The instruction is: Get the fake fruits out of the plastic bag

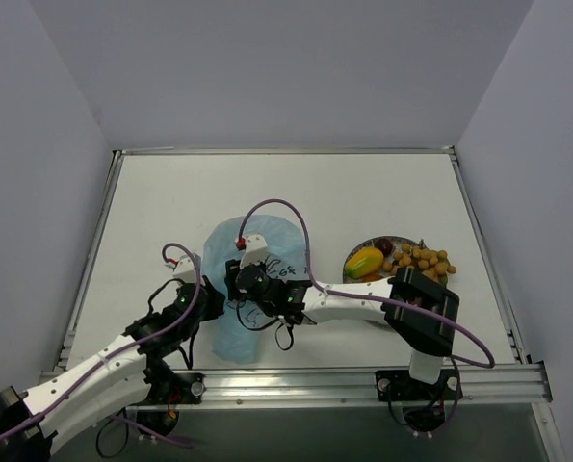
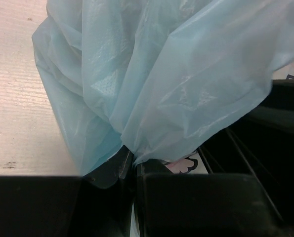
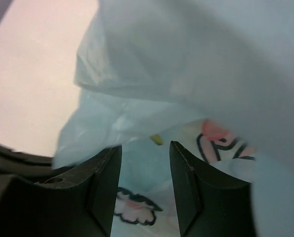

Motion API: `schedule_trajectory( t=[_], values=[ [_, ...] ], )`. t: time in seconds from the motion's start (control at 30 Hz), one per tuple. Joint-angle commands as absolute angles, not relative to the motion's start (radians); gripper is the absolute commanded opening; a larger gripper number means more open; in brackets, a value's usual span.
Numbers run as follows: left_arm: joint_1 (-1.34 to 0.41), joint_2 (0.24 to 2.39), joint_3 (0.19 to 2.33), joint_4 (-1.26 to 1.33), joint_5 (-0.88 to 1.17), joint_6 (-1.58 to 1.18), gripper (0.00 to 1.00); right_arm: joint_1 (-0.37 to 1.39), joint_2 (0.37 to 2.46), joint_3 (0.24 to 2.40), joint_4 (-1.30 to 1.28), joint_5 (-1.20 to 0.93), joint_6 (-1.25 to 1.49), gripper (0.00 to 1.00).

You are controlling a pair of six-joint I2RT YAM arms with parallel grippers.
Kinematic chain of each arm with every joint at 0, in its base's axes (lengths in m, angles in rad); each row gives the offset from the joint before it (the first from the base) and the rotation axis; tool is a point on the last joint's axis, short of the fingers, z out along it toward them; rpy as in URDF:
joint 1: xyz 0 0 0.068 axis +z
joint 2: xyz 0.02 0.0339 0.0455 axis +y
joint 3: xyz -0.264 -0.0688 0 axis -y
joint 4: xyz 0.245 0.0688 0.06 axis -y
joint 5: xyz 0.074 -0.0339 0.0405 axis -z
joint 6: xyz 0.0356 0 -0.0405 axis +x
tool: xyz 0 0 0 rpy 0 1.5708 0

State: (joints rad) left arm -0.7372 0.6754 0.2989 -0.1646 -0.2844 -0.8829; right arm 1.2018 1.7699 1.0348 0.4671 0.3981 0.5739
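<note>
Firmly, the left gripper (image 2: 133, 163) is clamped on a gathered fold of the plastic bag (image 2: 161, 74), its fingers pressed together over the light-blue film. The right gripper (image 3: 146, 163) sits among the bag's folds with its jaws apart, holding nothing. Beyond them show a small yellow bit (image 3: 156, 139), too little to name, and the pink flower print (image 3: 216, 138). The bag lies on the white table (image 1: 170, 212) just ahead of both arms. Well to its right, the grey plate (image 1: 351, 255) carries the yellow-orange mango (image 1: 364, 262), the bunch of orange-tan balls (image 1: 423, 262) and a small dark red fruit (image 1: 386, 246).
</note>
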Motion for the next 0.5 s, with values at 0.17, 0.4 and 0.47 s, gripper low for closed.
schedule_trajectory(
  t=[0.17,0.4,0.47],
  values=[
    [-0.736,0.664,0.365,-0.169,-0.284,-0.877,0.02,1.149,1.844,1.095,0.475,0.420,0.552,0.40],
    [-0.736,0.670,0.362,-0.170,-0.279,-0.879,0.02,1.144,1.875,1.088,0.564,0.318,0.557,0.40],
    [-0.736,0.672,0.362,-0.170,-0.279,-0.879,0.02,1.140,1.881,1.075,0.592,0.269,0.563,0.40]
  ],
)
